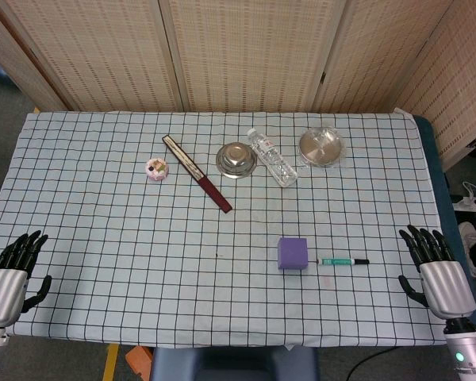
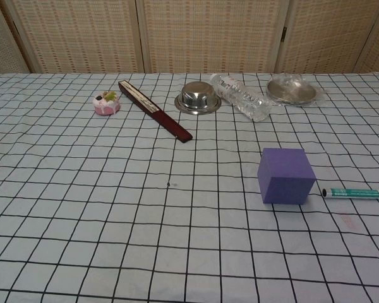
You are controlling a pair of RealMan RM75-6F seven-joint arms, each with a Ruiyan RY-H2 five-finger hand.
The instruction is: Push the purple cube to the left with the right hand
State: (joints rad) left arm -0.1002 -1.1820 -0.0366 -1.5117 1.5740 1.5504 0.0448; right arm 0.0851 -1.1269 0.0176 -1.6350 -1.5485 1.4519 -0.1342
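Right now your right hand [image 1: 438,266] rests at the table's near edge, fingers spread and holding nothing, well apart from the purple cube [image 1: 293,253]. Your left hand [image 1: 12,270] lies just as loose, far to the cube's left. The cube sits flat on the checked cloth [image 1: 103,214], a teal marker [image 1: 343,261] just beside its right face, and a steel bowl [image 1: 236,159] well beyond it.
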